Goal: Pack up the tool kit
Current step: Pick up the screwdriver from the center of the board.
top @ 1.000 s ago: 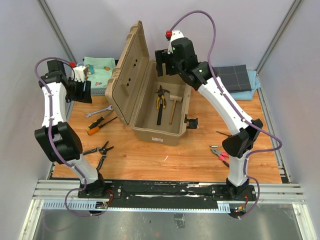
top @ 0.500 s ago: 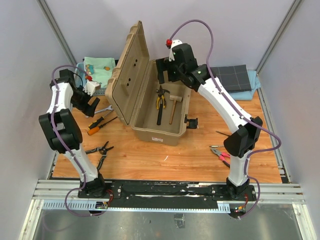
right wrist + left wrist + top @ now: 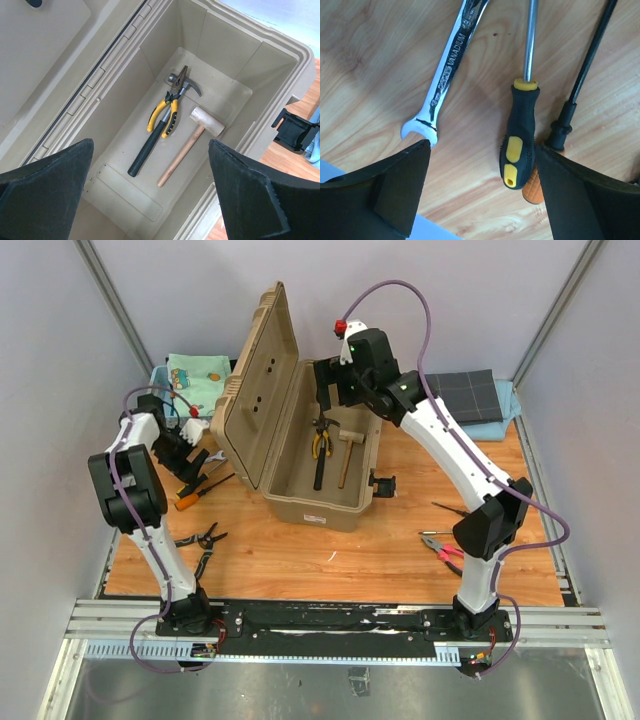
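Observation:
The tan toolbox [image 3: 318,502] stands open, its lid [image 3: 255,390] raised on the left. Inside lie yellow-handled pliers [image 3: 165,112], a black-handled claw hammer [image 3: 150,149] and a wooden mallet [image 3: 206,121]. My right gripper [image 3: 328,398] hangs open and empty above the box's inside, as the right wrist view [image 3: 150,195] shows. My left gripper [image 3: 188,452] is open low over the table [image 3: 482,195]. A black-and-yellow screwdriver [image 3: 520,145] lies between its fingers, close to the right one. An orange-handled screwdriver [image 3: 532,189] lies beside it. A chrome wrench [image 3: 447,75] ends at the left finger [image 3: 395,190].
Black pliers [image 3: 200,538] lie at front left. Red-handled pliers [image 3: 440,548] and a thin tool [image 3: 447,507] lie at right. A blue basket of patterned cloth [image 3: 195,375] sits at back left, a dark grey cloth [image 3: 465,395] at back right. A black latch [image 3: 383,483] juts from the box.
My left gripper has swung right and down from beside the basket to just above the screwdrivers and wrench. My right gripper has shifted slightly over the box.

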Robot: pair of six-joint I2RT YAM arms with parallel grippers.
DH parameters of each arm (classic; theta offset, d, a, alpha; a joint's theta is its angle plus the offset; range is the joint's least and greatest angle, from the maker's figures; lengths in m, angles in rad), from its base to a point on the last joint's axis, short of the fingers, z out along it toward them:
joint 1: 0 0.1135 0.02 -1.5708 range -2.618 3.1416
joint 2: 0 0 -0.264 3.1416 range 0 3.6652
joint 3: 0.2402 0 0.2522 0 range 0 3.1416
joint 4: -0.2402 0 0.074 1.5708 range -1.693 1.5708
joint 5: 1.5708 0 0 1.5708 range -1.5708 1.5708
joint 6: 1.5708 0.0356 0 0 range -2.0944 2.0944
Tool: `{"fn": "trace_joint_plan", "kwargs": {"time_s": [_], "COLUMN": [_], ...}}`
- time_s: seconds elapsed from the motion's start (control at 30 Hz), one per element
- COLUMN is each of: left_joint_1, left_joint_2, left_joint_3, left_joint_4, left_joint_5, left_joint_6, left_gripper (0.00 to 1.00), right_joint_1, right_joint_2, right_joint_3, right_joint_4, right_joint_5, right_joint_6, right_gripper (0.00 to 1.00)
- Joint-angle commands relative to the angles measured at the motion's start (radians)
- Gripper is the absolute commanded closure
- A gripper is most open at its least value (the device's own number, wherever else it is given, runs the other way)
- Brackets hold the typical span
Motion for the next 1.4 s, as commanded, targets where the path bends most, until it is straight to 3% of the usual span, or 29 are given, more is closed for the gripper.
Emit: {"fn": "trace_joint_plan", "kwargs": {"time_s": [0.0, 0.23, 0.57, 0.67, 0.8, 0.83, 1.13, 1.37], "left_joint_1": [-0.009, -0.030, -0.050, -0.050, -0.047, -0.044, 0.061, 0.130], "left_joint_2": [0.031, 0.059, 0.061, 0.078, 0.062, 0.049, -0.137, -0.268], "left_joint_3": [0.002, -0.022, -0.145, -0.139, -0.114, -0.105, 0.159, 0.309], "left_joint_4": [0.045, 0.046, 0.057, 0.059, 0.058, 0.057, -0.079, -0.110], "left_joint_5": [0.019, 0.047, 0.050, 0.052, 0.062, 0.067, 0.359, 0.501], "left_joint_6": [0.003, 0.001, 0.013, -0.014, -0.051, -0.059, -0.234, -0.357], "left_gripper": [0.12, 0.33, 0.47, 0.63, 0.95, 0.99, 1.00, 1.00], "right_joint_1": [-0.032, -0.041, -0.056, -0.058, -0.063, -0.063, -0.079, -0.087], "right_joint_2": [-0.048, -0.054, -0.053, -0.050, -0.049, -0.049, -0.049, -0.022], "right_joint_3": [-0.020, -0.022, -0.025, -0.023, -0.021, -0.020, 0.000, 0.048], "right_joint_4": [-0.001, -0.013, -0.013, -0.012, -0.014, -0.014, -0.014, -0.014], "right_joint_5": [0.005, 0.018, 0.007, 0.002, -0.006, -0.007, -0.031, -0.077], "right_joint_6": [-0.004, -0.007, -0.006, -0.005, -0.008, -0.009, -0.013, -0.015], "right_gripper": [0.01, 0.01, 0.02, 0.02, 0.01, 0.01, 0.02, 0.02]}}
